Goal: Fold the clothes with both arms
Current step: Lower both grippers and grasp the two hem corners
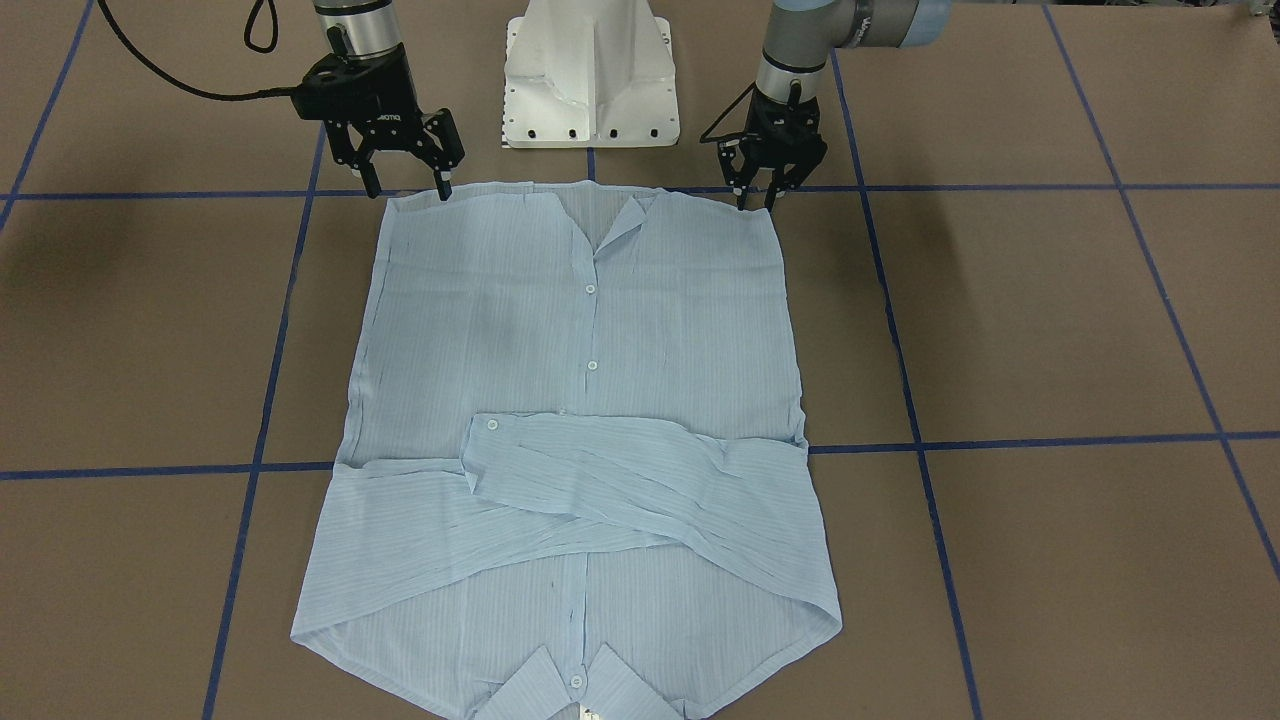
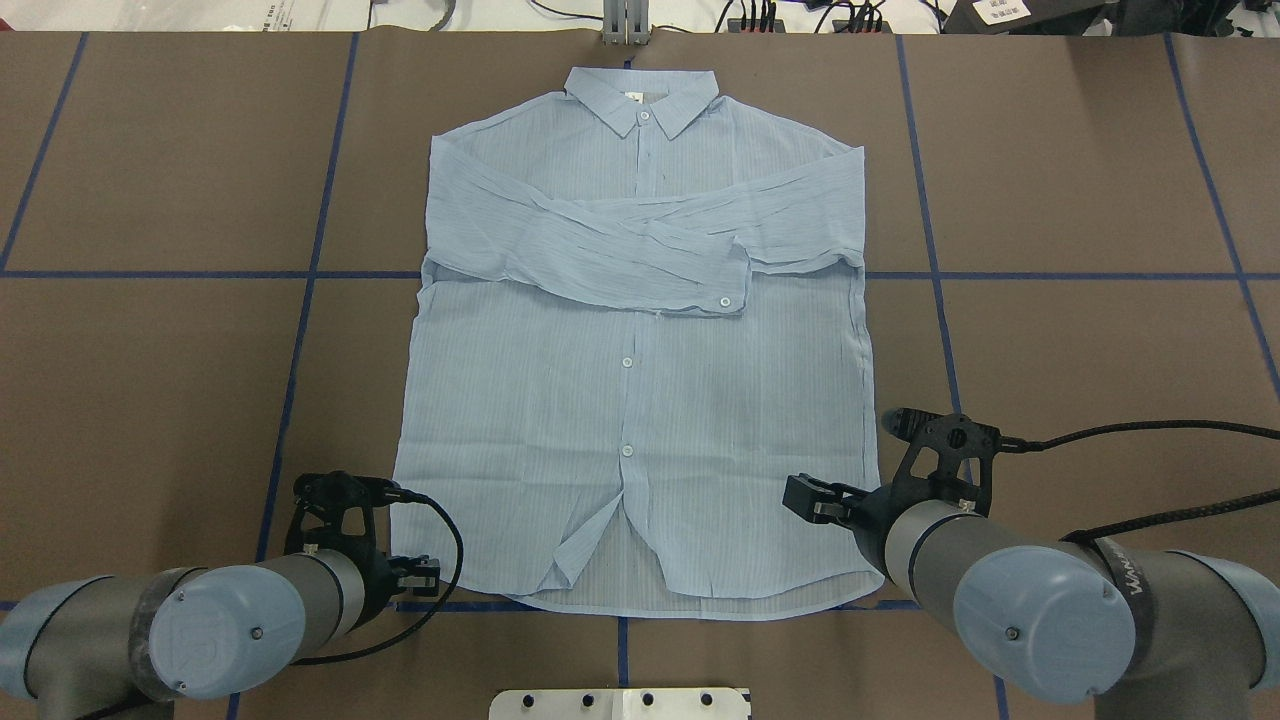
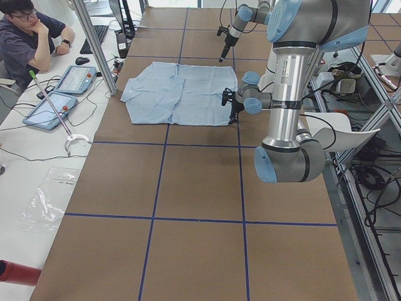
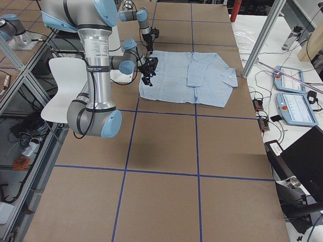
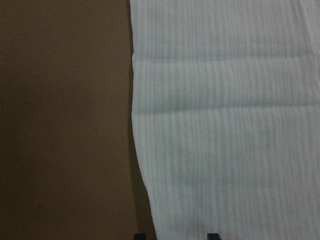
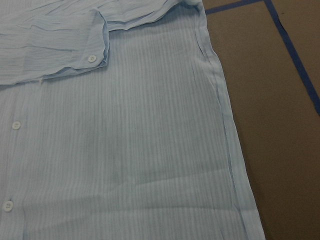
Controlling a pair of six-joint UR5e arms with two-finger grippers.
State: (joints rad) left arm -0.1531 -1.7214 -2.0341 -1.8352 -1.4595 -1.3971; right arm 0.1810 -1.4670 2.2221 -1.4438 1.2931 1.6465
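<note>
The pale-blue shirt [image 1: 590,340] lies flat on the brown table with its buttoned front up. Both sleeves [image 2: 620,250] are folded across the chest, and the collar [image 2: 640,100] points away from the robot. My left gripper [image 1: 757,198] is half open and closing at the hem's corner; in its wrist view the shirt's side edge [image 5: 142,165] runs between the two fingertips. My right gripper [image 1: 405,185] is open at the hem's other corner, its fingertips well above the cloth. The right wrist view shows shirt and table, no fingers.
The white pedestal base [image 1: 590,80] stands just behind the hem. Blue tape lines [image 2: 300,275] grid the brown table. In the left side view a person [image 3: 31,31] sits at a desk beyond the collar end, with tablets [image 3: 75,78] and cables.
</note>
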